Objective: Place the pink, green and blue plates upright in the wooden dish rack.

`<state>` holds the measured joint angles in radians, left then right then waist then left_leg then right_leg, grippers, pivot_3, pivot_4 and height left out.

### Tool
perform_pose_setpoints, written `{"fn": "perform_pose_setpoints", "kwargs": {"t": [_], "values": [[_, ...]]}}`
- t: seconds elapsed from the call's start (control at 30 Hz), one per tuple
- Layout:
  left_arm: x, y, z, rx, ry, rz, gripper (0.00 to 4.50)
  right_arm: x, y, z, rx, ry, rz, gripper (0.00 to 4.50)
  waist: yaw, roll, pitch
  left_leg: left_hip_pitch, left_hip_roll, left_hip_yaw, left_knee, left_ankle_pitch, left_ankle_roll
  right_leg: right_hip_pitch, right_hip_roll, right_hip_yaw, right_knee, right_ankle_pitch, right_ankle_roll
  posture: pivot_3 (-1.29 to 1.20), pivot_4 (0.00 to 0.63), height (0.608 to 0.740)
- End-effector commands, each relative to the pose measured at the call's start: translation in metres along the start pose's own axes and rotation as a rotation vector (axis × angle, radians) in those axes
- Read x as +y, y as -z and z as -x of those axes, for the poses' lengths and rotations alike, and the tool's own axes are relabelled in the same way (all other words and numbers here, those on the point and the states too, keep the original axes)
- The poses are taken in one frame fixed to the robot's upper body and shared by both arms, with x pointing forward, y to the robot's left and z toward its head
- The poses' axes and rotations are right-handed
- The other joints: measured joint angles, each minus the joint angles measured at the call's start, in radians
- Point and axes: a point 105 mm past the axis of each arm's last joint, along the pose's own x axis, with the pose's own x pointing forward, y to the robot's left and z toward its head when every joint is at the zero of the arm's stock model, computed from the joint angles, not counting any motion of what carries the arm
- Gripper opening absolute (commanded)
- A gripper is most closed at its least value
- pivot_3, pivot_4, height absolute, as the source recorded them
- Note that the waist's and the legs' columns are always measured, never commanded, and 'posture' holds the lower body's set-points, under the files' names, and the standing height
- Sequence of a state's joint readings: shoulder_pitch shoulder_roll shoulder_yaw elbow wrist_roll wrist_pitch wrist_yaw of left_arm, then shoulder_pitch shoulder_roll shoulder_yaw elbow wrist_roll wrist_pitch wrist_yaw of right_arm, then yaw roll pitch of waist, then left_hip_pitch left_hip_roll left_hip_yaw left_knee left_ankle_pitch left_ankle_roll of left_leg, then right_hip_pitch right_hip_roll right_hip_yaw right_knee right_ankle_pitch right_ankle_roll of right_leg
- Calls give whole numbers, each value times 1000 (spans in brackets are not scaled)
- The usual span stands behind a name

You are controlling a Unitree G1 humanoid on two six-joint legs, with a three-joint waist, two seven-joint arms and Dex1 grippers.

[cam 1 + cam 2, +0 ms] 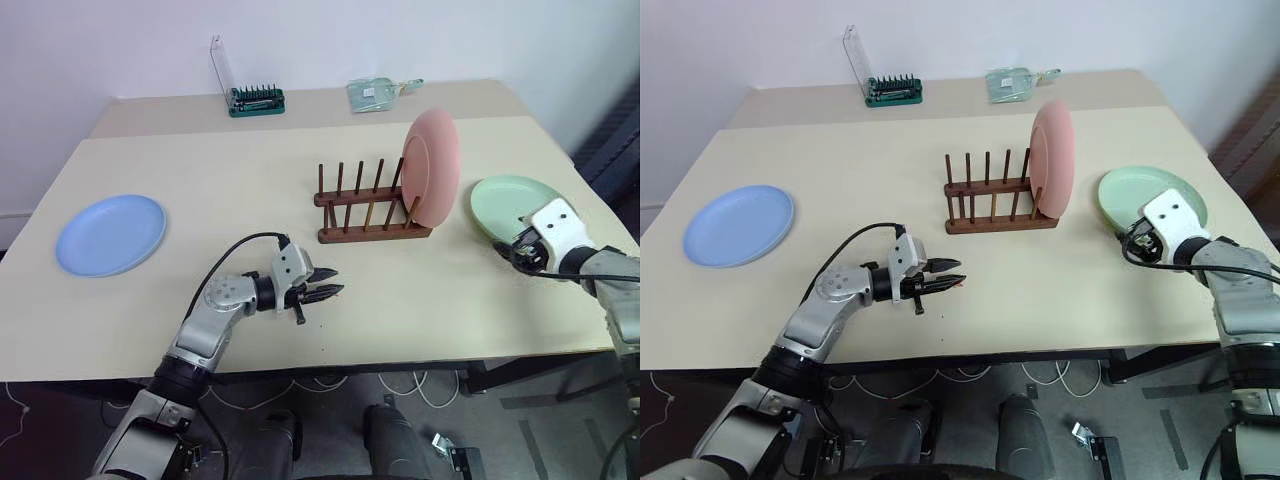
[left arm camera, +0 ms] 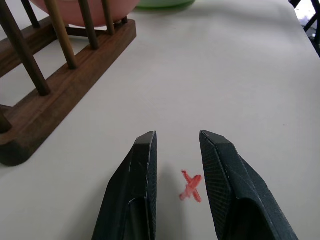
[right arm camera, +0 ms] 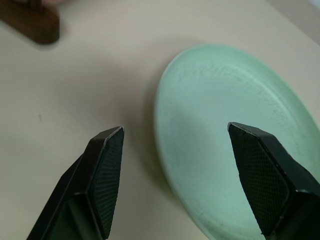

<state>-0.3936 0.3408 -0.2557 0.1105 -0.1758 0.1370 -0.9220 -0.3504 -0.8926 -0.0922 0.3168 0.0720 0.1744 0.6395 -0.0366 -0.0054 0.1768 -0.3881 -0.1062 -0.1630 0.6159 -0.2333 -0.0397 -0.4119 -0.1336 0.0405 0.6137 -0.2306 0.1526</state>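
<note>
We see the left arm bent across the near middle of the table (image 1: 250,180), its wrist turned so the left gripper (image 1: 328,282) points toward the right, roughly level, just above the tabletop. Its fingers (image 2: 137,185) stand a little apart with nothing between them, above a small red X (image 2: 190,186) marked on the table. The right arm reaches in from 4 o'clock, and the right gripper (image 3: 187,170) tilts down over the near edge of the green plate (image 1: 510,203). Its jaws are spread wide and empty, one finger over bare table and the other over the plate.

The pink plate (image 1: 431,168) stands upright at the right end of the rack (image 1: 365,205), which sits at the table's centre. The green plate lies flat at 3 o'clock from the rack, the blue plate (image 1: 110,232) flat well away at 9 o'clock.

From the head views the right wrist housing hides that gripper's fingers and part of the green plate's near rim. We cannot make out which pegs hold the pink plate.
</note>
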Motion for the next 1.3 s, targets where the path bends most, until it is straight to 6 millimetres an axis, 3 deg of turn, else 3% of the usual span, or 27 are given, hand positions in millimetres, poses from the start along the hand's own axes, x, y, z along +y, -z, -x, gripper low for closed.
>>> {"fn": "perform_pose_setpoints", "kwargs": {"t": [0.03,0.1,0.2,0.3,0.37,0.57,0.63,0.7,0.73,0.8,0.83,0.93,1.07,1.17,1.3], "values": [[0,-5,1,-19,-3,-24,1346,-8,4,-6,29,33,57,3358,2,0,0,0,0,0,0,0,0,0,0,0,0,0,0,0,150,740],[-1,-3,3,-15,-7,-17,1346,-8,10,-12,57,40,66,3358,4,0,0,0,0,-1,0,0,0,0,0,0,0,0,0,0,150,740],[-1,-3,5,-14,-14,-12,1346,-9,17,-16,90,51,93,2564,6,0,0,0,0,-1,0,0,0,0,0,0,0,0,0,0,150,740],[-1,-2,5,-14,-17,-11,1346,-13,22,-17,108,70,121,888,18,0,0,0,0,-1,0,0,0,0,0,0,0,0,0,0,150,740],[-1,-2,5,-14,-19,-11,1346,-15,21,-16,100,81,129,64,22,0,0,0,0,-1,0,0,0,0,0,0,-1,0,0,0,150,740],[-1,-1,5,-11,-25,-10,1346,-32,-4,-5,-3,201,223,64,23,0,0,0,-1,-1,0,0,0,0,0,0,-1,0,0,0,150,740],[-1,-1,5,-12,-22,-9,1346,-56,-39,6,-135,343,237,64,21,0,0,0,-1,-1,0,0,0,0,0,1,-1,0,0,0,150,740],[-1,-2,3,-13,-16,-9,1346,-83,-100,29,-373,491,162,64,18,3,1,0,-1,0,0,0,0,0,0,1,0,0,0,0,150,740],[-1,-2,3,-13,-14,-10,1346,-90,-121,39,-463,526,117,64,15,4,2,-1,-1,1,0,0,0,-1,0,2,0,0,0,0,150,740],[-1,-2,1,-15,-11,-11,1346,-100,-167,63,-734,496,-202,64,9,6,3,-1,0,3,0,0,0,-2,0,4,1,0,0,0,150,740],[-1,-2,0,-15,-10,-11,1346,-99,-180,70,-813,446,-318,64,9,5,3,-1,1,3,-1,0,0,-3,1,4,1,0,0,0,150,740],[-1,-3,-1,-19,-11,-10,1346,-84,-215,95,-1005,255,-394,64,26,0,0,-1,2,-1,-1,0,0,-2,2,2,1,0,0,0,150,740],[-1,-4,0,-29,-15,-1,1346,-21,-253,124,-1172,-300,-502,64,33,-1,0,-2,0,-5,1,0,0,1,-1,-1,-2,0,-1,0,150,740],[0,-5,2,-39,-21,9,1346,13,-256,122,-1127,-514,-539,64,28,0,1,-2,0,-5,1,0,1,1,-1,-1,-2,0,-1,0,150,740],[1,-6,5,-53,-24,24,1346,50,-256,100,-1028,-723,-686,64,19,0,0,-1,1,-4,1,0,1,0,0,-1,-1,0,-1,0,150,740]]}}
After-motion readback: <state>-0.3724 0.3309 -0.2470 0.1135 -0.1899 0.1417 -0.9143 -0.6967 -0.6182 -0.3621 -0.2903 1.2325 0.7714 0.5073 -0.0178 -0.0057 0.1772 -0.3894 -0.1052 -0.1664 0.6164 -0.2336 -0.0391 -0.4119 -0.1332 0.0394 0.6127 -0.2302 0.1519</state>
